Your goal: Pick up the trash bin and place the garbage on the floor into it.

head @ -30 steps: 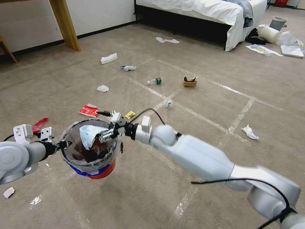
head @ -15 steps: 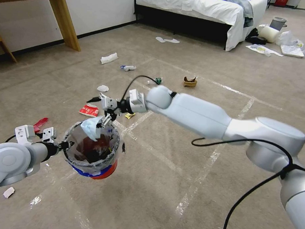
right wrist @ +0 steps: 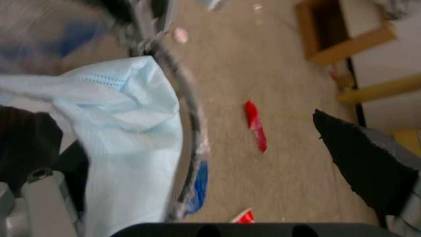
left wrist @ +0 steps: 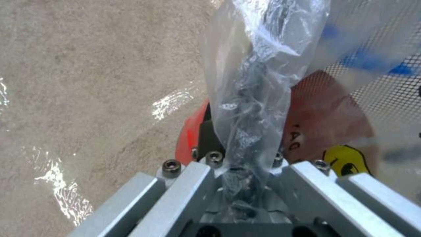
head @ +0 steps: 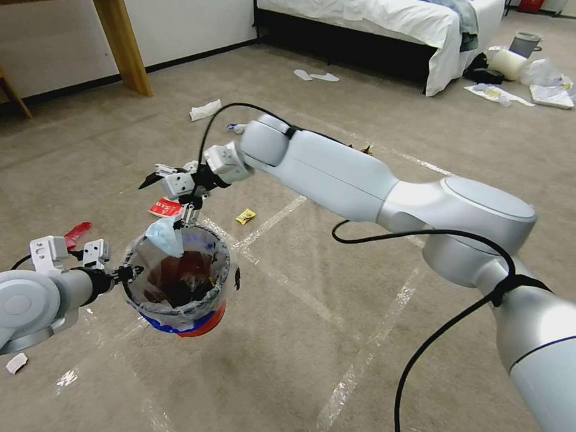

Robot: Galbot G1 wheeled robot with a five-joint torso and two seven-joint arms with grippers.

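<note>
Small round red bin w/ blue band and clear crinkly liner (head: 180, 286) hangs off the beige carpet floor (head: 337, 255). I read the left gripper (head: 123, 274) as closed on the bin's near rim; in the left wrist view the liner (left wrist: 254, 98) bunches between its fingers. Pale blue scrap (head: 164, 235) hangs from one finger of the right gripper. Right gripper (head: 169, 196) sits just above it, jaws spread wide, holding nothing between them. 1 red wrapper (head: 165, 207) and 1 yellow wrapper (head: 244, 216) lie on the carpet beyond.
</note>
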